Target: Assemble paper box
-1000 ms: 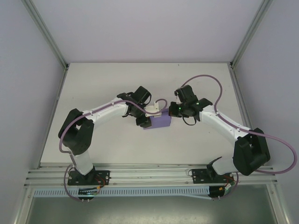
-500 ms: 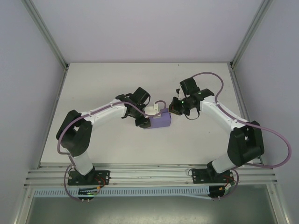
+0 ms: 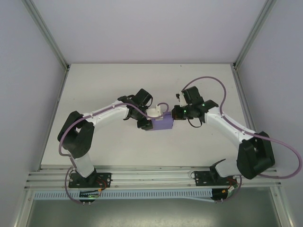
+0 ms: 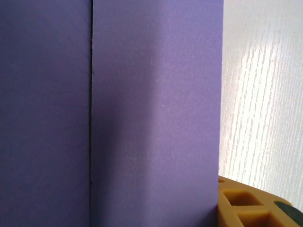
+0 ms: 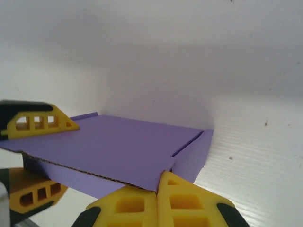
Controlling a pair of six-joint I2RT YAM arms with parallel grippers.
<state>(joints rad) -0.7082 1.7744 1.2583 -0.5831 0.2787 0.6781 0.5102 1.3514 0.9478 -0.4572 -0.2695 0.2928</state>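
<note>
Two grippers meet at the paper box [image 3: 163,125]. Our left gripper [image 3: 149,120] clamps the end nearest it, and our right gripper [image 5: 158,189], fingers pressed together, touches the lid's edge. We judge the box light, thin and easily creased, so grip folded edges, not mid-panel.

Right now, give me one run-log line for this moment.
left gripper: clamped on paper box | right gripper: shut, tips at box's near edge

Left gripper [image 3: 151,120] clamped partway, right gripper [image 3: 174,113] pinched closed, facing each other.
</note>
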